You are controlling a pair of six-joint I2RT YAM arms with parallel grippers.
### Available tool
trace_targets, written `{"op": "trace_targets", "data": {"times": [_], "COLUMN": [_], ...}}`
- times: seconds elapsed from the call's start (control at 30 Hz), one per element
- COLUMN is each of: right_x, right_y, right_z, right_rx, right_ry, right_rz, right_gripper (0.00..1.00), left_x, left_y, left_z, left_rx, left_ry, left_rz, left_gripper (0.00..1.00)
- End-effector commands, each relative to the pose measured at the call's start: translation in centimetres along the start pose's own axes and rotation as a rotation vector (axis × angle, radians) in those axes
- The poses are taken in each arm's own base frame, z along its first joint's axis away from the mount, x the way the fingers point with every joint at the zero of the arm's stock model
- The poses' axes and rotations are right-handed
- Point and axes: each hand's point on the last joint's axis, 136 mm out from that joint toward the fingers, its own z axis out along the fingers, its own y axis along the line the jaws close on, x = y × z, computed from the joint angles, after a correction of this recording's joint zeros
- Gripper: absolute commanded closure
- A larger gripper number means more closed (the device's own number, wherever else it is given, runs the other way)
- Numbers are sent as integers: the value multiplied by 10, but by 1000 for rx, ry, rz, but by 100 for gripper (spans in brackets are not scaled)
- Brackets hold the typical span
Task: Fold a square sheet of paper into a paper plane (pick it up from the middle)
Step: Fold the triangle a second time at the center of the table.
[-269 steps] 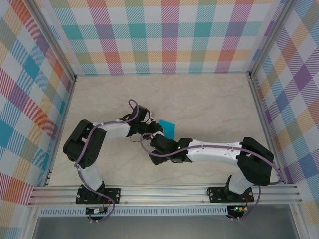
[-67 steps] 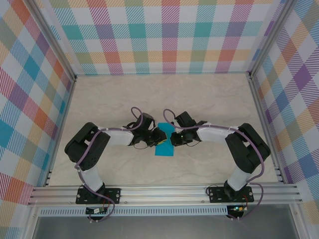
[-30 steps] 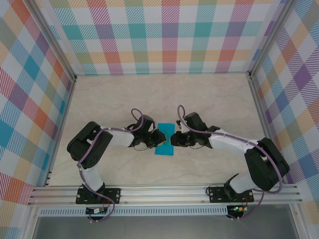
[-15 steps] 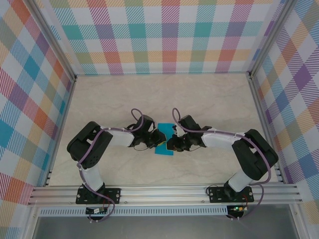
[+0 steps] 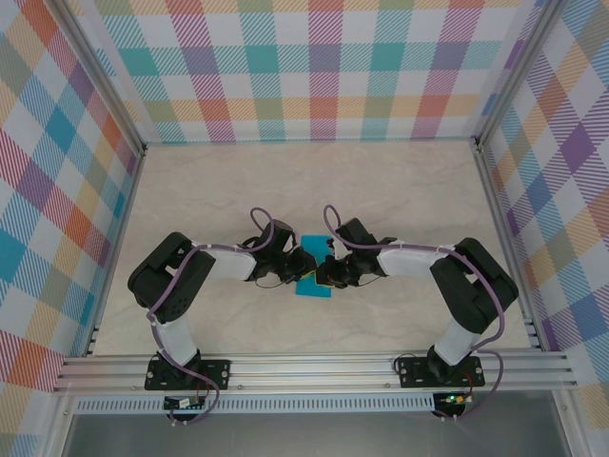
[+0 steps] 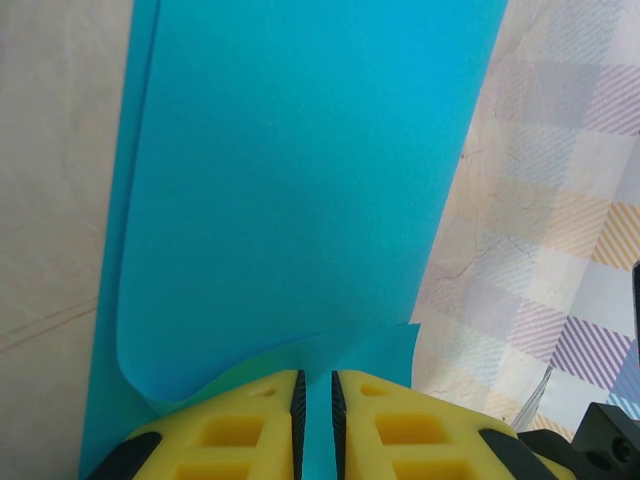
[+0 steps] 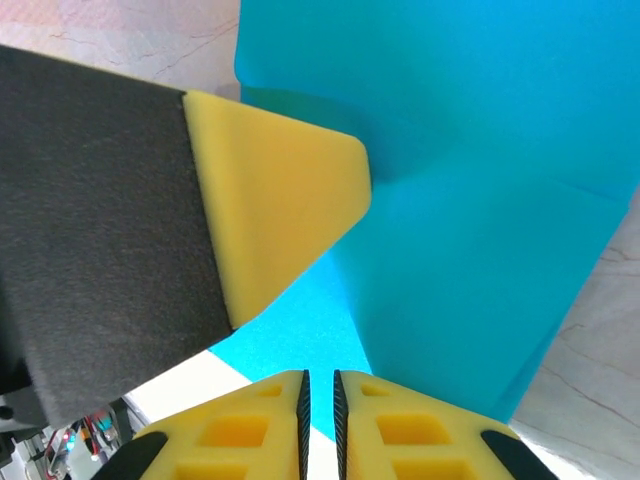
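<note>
The square sheet of paper (image 5: 312, 285) is teal-blue and lies folded into a narrow strip at the table's middle, between both arms. My left gripper (image 5: 305, 259) rests on its left edge, jaws shut to a thin slit, tips down on the paper (image 6: 300, 180); a raised fold curls against the left gripper (image 6: 316, 378). My right gripper (image 5: 329, 269) comes in from the right, also shut to a slit, its tips over the paper (image 7: 480, 200) close to the left gripper's yellow finger (image 7: 275, 200). Under the right gripper (image 7: 318, 378) a paper edge and pale table show.
The pale marble table (image 5: 400, 190) runs on behind and beside the arms. Plaid walls (image 5: 314, 67) and metal rails (image 5: 314, 367) enclose it. Purple cables (image 5: 257, 224) loop above both wrists.
My right gripper has slid left from the paper's right edge onto the paper, ending close against the left gripper. The left gripper and the paper have stayed put.
</note>
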Motion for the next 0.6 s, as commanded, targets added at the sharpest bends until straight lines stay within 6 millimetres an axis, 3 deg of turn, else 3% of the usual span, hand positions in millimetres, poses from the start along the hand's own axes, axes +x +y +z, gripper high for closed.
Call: {"op": "trace_targets", "data": {"times": [0.0, 0.33, 0.43, 0.57], "right_x": [5, 11, 10, 7], "right_y": [-12, -29, -26, -7], "right_z": [5, 6, 3, -10], "right_rx": [51, 114, 118, 69], "right_ry": [17, 25, 24, 2], "right_rz": [9, 9, -5, -33], "right_gripper": [83, 82, 82, 82], "left_x": [8, 10, 9, 10], "left_y": [20, 24, 25, 25], "left_z": [5, 6, 6, 6], "left_rx": [-59, -69, -71, -70], "left_ry": [7, 9, 6, 10], "left_rz": [-7, -9, -8, -8], "left_gripper": [82, 83, 83, 83]}}
